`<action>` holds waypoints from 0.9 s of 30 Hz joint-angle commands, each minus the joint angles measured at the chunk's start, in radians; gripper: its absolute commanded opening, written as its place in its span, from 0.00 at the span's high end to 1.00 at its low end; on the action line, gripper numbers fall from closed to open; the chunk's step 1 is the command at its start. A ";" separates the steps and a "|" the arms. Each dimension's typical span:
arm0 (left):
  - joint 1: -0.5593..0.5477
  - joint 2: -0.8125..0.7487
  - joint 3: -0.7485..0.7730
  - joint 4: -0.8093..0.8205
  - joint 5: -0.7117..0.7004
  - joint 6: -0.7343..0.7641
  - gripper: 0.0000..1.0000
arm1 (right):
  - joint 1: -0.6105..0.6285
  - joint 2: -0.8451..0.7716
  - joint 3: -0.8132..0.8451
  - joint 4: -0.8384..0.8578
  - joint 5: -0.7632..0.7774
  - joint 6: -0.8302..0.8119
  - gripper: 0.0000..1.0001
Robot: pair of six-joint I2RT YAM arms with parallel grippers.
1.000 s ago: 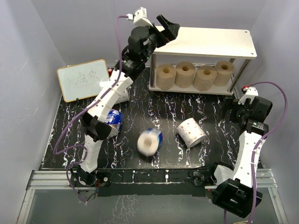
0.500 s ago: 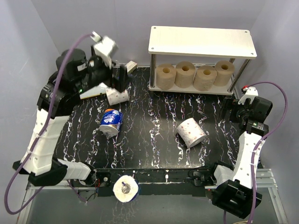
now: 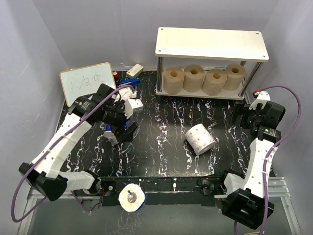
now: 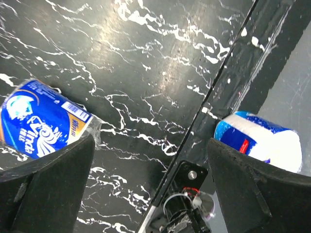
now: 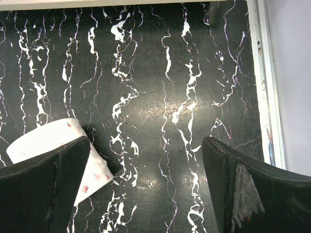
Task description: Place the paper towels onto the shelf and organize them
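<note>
Tan rolls (image 3: 194,77) line the lower tier of the shelf (image 3: 212,43). On the table (image 3: 161,147), the blue roll (image 4: 41,119) lies beside the left gripper (image 4: 150,143), whose fingers are wide apart; the right gripper (image 5: 146,145) is also apart. Pickup seems underway; next it should centre on the roll and clamp.
</note>
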 commanded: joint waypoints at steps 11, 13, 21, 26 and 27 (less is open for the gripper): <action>0.445 0.228 0.110 -0.126 0.232 0.141 0.01 | 0.000 -0.009 0.006 0.045 -0.002 -0.007 0.02; 0.447 0.286 0.192 -0.140 0.226 0.188 0.01 | 0.000 -0.012 0.007 0.044 -0.006 -0.008 0.02; 0.446 0.585 0.411 -0.042 0.135 0.248 0.04 | 0.000 -0.017 0.005 0.045 -0.003 -0.010 0.02; 0.446 0.745 0.520 -0.119 0.143 0.355 0.07 | -0.001 -0.018 0.005 0.045 -0.001 -0.010 0.02; 0.445 0.763 0.523 -0.129 0.138 0.380 0.08 | 0.000 -0.017 0.004 0.045 -0.002 -0.009 0.02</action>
